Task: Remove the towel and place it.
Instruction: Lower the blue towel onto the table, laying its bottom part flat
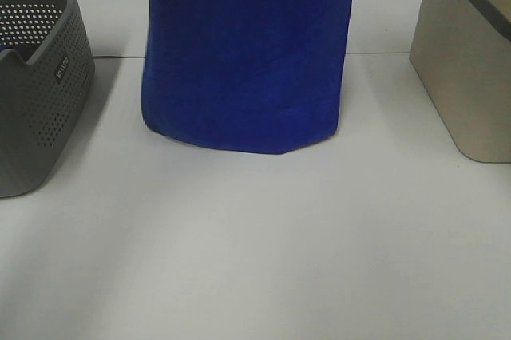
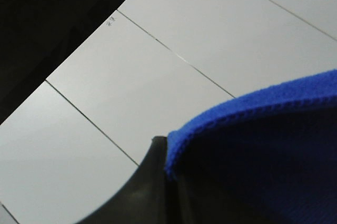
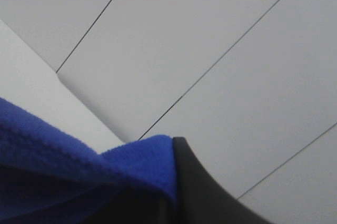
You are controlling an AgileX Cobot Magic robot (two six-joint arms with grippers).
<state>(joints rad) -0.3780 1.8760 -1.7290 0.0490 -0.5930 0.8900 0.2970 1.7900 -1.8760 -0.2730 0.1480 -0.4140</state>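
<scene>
Left gripper (image 2: 167, 174) and right gripper (image 3: 172, 182) each had jaws clamped tight on the hem of the large royal-blue plush microfibre towel (image 1: 247, 53), which hung over the white table's (image 1: 255, 260) rear middle, between grey perforated plastic basket (image 1: 40, 92) at left edge and beige bin (image 1: 467, 77) at right edge.

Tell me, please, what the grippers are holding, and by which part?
Both the left gripper and right gripper are shut on the blue towel, each pinching its hemmed edge.
</scene>
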